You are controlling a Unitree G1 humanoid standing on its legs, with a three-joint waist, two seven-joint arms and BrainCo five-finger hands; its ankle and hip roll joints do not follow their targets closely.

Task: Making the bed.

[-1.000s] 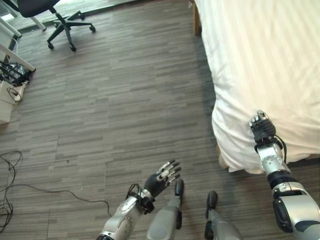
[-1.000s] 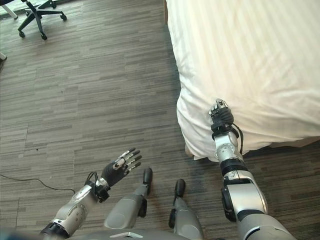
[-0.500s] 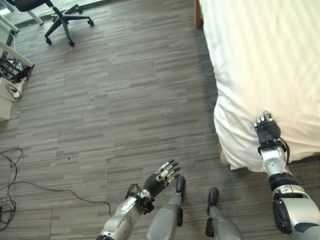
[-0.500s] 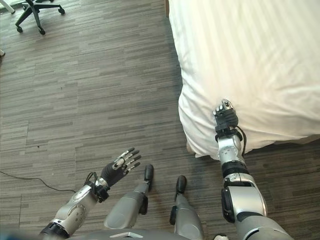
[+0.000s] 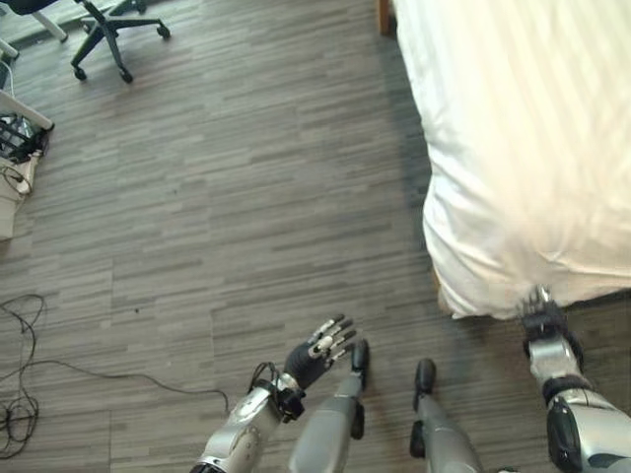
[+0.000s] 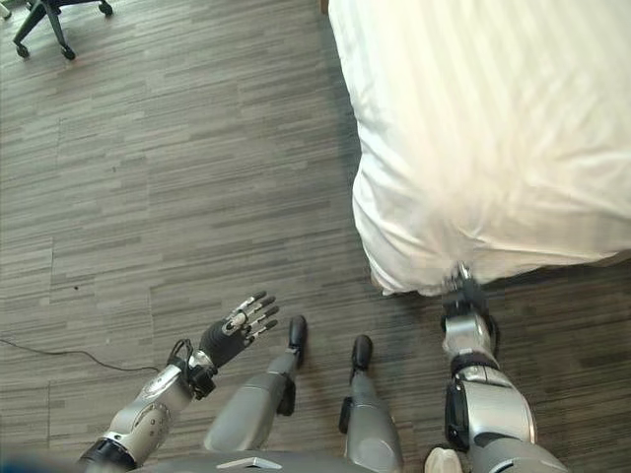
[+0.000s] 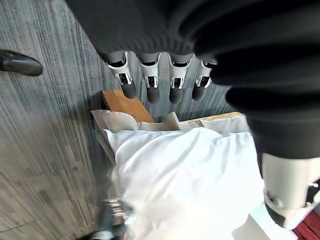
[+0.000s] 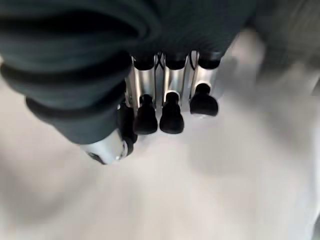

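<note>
Both head views look steeply down from above at the wooden floor (image 5: 227,197), sharing the bed (image 6: 493,118) corner and the office chair (image 5: 108,30). The left wrist view faces past its fingers (image 7: 150,85) across the floor to the bed's corner. The right wrist view sits very close against white bedding (image 8: 200,190).

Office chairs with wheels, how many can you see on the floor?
1. The black office chair stands on the wood-look floor at the far left, well away from the bed. Its seat is cut off by the picture's edge.
</note>
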